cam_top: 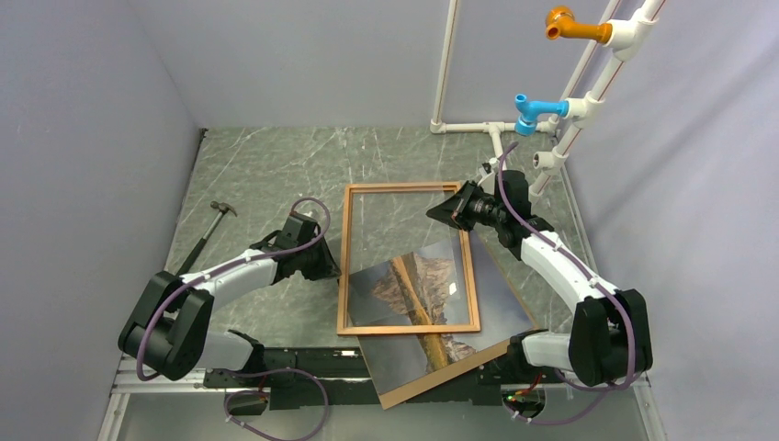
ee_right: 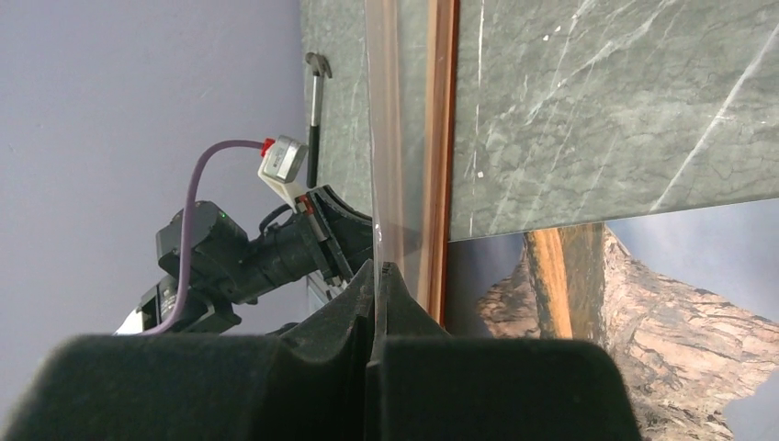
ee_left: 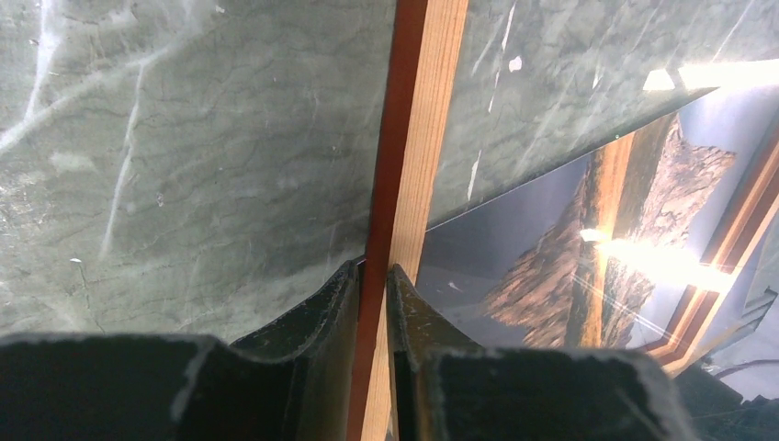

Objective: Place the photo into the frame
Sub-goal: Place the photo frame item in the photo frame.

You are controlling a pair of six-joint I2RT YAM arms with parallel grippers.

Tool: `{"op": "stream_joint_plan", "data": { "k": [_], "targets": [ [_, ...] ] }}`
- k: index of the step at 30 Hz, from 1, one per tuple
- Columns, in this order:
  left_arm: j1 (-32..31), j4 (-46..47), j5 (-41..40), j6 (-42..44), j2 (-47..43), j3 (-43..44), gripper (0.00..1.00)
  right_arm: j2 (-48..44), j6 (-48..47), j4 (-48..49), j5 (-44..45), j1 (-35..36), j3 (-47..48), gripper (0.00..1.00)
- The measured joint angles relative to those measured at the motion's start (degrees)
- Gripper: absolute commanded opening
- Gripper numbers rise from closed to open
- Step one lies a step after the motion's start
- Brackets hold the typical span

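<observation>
Frame (cam_top: 344,262) lies over tilted photo (cam_top: 404,354) on worktop (cam_top: 266,175). My left gripper (ee_left: 372,273), nearly closed, pinches frame's left rail. My right gripper (ee_right: 377,268) closed tight at far corner; hold unclear.

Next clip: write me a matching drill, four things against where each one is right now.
Things:
1. hammer
2. photo
3. left hand
4. blue pipe fitting

Places:
a. clamped on the left rail of the frame
b. on the white pipe rack
c. flat on the table, far left
d. skewed, partly under the frame

Pairs: 1-c; 2-d; 3-a; 4-b
</observation>
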Motion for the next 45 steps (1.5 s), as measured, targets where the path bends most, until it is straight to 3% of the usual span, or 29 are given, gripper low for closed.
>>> {"op": "stream_joint_plan", "data": {
  "k": [33,45],
  "targets": [
    [-0.4,0.0,0.1,0.6,1.6,1.4,0.2,-2.7,-5.4,4.2,-1.6,0.2,0.1,0.0],
    [-0.5,0.0,0.2,1.0,1.8,1.6,0.2,-0.7,-8.6,0.7,-1.3,0.2,2.6,0.0]
  ]
}}
